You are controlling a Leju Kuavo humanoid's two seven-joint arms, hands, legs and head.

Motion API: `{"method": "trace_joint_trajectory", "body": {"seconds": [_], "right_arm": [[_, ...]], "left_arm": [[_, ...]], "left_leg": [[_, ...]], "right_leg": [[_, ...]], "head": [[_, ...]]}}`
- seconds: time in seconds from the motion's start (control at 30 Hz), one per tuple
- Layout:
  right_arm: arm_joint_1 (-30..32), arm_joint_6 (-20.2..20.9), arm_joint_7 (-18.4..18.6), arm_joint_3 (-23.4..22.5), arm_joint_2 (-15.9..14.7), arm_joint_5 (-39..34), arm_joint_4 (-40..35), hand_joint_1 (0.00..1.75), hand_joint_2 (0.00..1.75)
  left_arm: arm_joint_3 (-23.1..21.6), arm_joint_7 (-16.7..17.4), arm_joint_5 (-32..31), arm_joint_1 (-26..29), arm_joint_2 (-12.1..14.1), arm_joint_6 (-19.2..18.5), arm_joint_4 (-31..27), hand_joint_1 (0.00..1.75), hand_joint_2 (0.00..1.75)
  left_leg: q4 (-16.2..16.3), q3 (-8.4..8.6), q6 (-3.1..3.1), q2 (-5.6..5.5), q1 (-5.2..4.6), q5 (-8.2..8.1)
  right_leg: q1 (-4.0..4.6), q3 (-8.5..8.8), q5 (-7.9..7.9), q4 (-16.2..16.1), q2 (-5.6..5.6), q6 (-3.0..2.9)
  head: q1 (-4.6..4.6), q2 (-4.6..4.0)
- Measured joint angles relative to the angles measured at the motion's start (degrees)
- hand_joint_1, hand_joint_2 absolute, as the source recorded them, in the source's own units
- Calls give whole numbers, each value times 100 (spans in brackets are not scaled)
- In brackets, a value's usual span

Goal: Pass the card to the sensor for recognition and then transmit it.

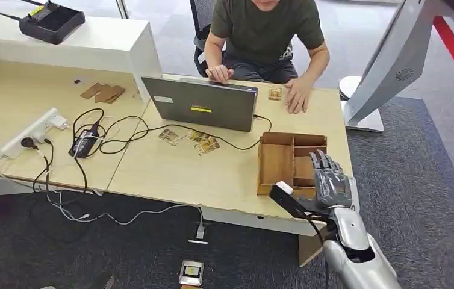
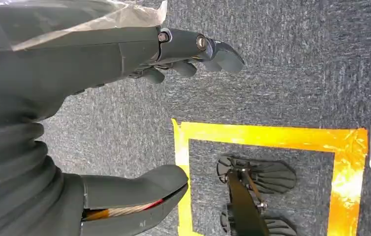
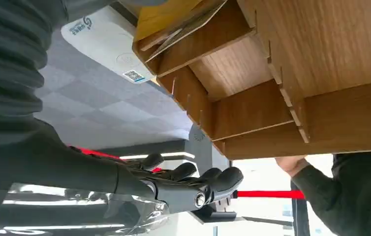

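Observation:
A wooden tray (image 1: pixel 276 162) with several compartments stands at the table's near right corner. My right hand (image 1: pixel 332 180) hovers at its right-hand compartments, fingers stretched out and apart, holding nothing. In the right wrist view the fingers (image 3: pixel 208 183) lie straight beside the tray (image 3: pixel 292 64), and thin tan cards (image 3: pixel 173 33) lean in one compartment. Loose cards (image 1: pixel 205 143) lie mid-table in front of the laptop, and another card (image 1: pixel 274 93) sits by a person's hand. My left hand (image 2: pixel 124 118) hangs over the carpet with thumb and fingers apart, empty.
A person (image 1: pixel 267 30) sits behind the table at a grey laptop (image 1: pixel 203 103). Cables, a power strip (image 1: pixel 32 132) and an adapter cover the left side. A white stand (image 1: pixel 387 66) rises right of the table. A small device (image 1: pixel 191 272) lies on the floor, near yellow tape (image 2: pixel 272 135).

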Motion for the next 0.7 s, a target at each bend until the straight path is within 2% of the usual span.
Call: {"method": "trace_joint_trajectory", "body": {"seconds": [0.7], "right_arm": [[-254, -372, -169, -129, 315, 74, 1181, 0, 175]], "left_arm": [[79, -92, -22, 75, -26, 35, 0, 0, 175]], "left_leg": [[0, 0, 0, 1, 0, 0]], "right_leg": [[0, -1, -1, 0, 0, 0]], "head": [[0, 0]]}}
